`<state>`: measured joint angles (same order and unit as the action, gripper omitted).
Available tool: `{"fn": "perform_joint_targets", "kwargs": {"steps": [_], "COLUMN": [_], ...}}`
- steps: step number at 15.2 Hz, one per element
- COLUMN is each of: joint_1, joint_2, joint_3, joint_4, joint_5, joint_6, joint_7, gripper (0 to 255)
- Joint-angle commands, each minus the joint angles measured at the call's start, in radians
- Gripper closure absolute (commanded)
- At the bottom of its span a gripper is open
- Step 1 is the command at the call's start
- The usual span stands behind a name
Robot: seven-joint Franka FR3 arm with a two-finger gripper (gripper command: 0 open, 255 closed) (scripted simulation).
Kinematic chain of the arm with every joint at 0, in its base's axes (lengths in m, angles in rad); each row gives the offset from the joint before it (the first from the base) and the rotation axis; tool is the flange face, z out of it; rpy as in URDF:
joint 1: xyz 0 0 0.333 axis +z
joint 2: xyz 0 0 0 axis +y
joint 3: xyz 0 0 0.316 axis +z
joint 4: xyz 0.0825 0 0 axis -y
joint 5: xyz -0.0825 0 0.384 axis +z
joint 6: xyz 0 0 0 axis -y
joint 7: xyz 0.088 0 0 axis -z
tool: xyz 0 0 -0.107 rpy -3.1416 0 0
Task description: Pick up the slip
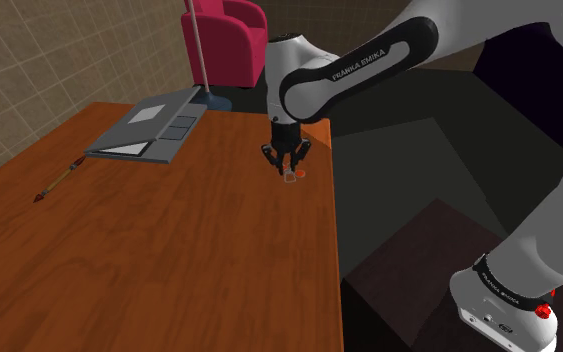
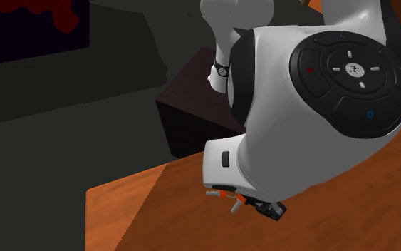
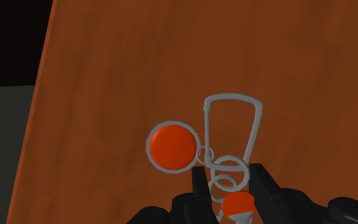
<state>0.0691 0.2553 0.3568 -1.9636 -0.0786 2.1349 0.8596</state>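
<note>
The slip (image 3: 171, 147) is a small keyring-like thing: a grey wire loop linked by little rings to a flat orange disc rimmed in grey, with a second, smaller orange piece at the ring end. It lies on the brown wooden desk (image 1: 169, 260), near the edge on the shoulder view's right, well apart from the other things on the top. The all-black gripper (image 3: 229, 169) stands down over it, pointing straight at the wood, and the jaws are still open astride the slip's linked rings, with the smaller orange piece loose between them; the wire loop and the disc stretch out flat on the desk beyond the fingertips. In the shoulder view the slip (image 1: 291, 178) shows as an orange speck right under the gripper (image 1: 291, 168). Farther along the desk toward that view's left lie a grey laptop (image 1: 154, 128) and a thin pencil-like stick (image 1: 57, 183). Behind the desk stands a magenta armchair (image 1: 224, 40).
</note>
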Motion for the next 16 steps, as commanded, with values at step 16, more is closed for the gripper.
{"fn": "perform_joint_targets", "kwargs": {"steps": [16], "joint_1": [-0.01], "joint_2": [-0.081], "joint_3": [0.007], "joint_4": [0.094], "joint_5": [0.035], "joint_6": [-0.178], "joint_7": [-0.022], "gripper": [255]}}
